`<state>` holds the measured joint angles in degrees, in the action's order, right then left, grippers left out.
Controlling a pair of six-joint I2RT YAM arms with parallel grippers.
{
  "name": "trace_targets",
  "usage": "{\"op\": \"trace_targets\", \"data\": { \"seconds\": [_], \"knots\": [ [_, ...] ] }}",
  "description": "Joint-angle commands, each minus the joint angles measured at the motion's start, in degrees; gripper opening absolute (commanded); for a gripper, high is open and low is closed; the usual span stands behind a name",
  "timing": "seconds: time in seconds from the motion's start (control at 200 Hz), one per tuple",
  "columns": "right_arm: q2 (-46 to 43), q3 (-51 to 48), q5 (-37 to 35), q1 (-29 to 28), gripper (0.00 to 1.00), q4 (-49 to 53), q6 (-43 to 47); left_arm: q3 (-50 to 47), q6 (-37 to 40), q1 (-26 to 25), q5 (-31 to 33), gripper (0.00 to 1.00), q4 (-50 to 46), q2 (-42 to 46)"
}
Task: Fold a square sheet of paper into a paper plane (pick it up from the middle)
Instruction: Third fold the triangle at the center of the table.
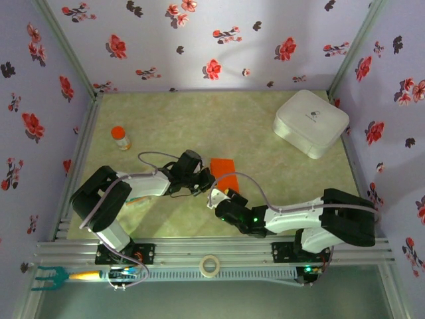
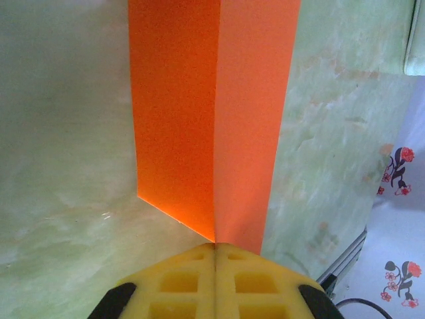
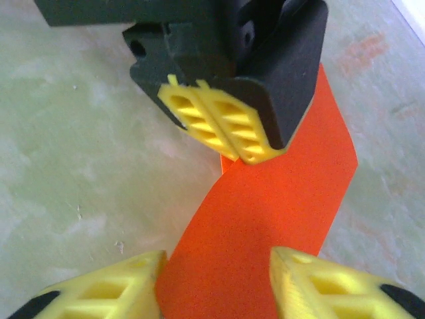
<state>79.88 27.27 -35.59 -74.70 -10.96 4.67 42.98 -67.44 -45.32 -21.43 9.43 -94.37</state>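
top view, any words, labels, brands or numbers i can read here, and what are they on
No text is legible.
white case: small dark mark on the lid, too small to read.
orange-capped bottle: any label is too blurred to read.
orange paper: plain, no print.

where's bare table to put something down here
Bare: the wide back strip between the orange-capped bottle and the white case, and the patch just in front of the case. Crowded: centre, where the left pincer and right pincer meet at the square sheet of paper.
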Motion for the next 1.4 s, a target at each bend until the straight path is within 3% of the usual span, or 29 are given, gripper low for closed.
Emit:
{"op": "trace_targets", "data": {
  "seconds": [0.0, 0.17, 0.51, 0.77, 0.94, 1.06, 1.165, 1.4],
  "knots": [
    [-0.39, -0.46, -0.48, -0.45, 0.40, -1.46, -1.12, -0.18, -0.67, 0.50, -0.10, 0.00, 0.76, 0.37],
    [0.27, -0.54, -0.51, -0.41, 0.33, -1.53, -1.33, -0.40, -0.68, 0.49, -0.02, 0.00, 0.76, 0.85],
    [1.21, -0.50, -0.33, -0.44, 0.34, -1.17, -1.17, -0.28, -0.76, 0.50, -0.06, 0.00, 0.62, 0.86],
    [0.02, -0.89, -1.06, -0.40, 0.13, -1.34, -1.52, -0.26, -0.68, 0.50, 0.01, 0.00, 0.49, 1.02],
    [-0.41, -1.06, -0.94, -0.39, 0.05, -1.26, -2.46, -0.38, -0.42, 0.51, 0.21, 0.00, 0.41, 1.74],
    [-0.99, -1.10, 0.26, -0.20, 0.01, -1.04, -4.18, -0.65, 0.08, 0.75, 1.33, 0.21, -0.91, 3.32],
    [-2.81, -1.38, 4.55, 1.48, 0.00, -0.46, -8.07, -0.80, 1.34, 1.13, 3.32, 0.27, -3.75, 5.68],
    [-9.28, -4.48, 27.68, 11.20, 0.00, -3.62, -20.63, -0.49, 5.41, 3.10, 10.52, 0.35, -14.52, 14.21]
  ]
}}
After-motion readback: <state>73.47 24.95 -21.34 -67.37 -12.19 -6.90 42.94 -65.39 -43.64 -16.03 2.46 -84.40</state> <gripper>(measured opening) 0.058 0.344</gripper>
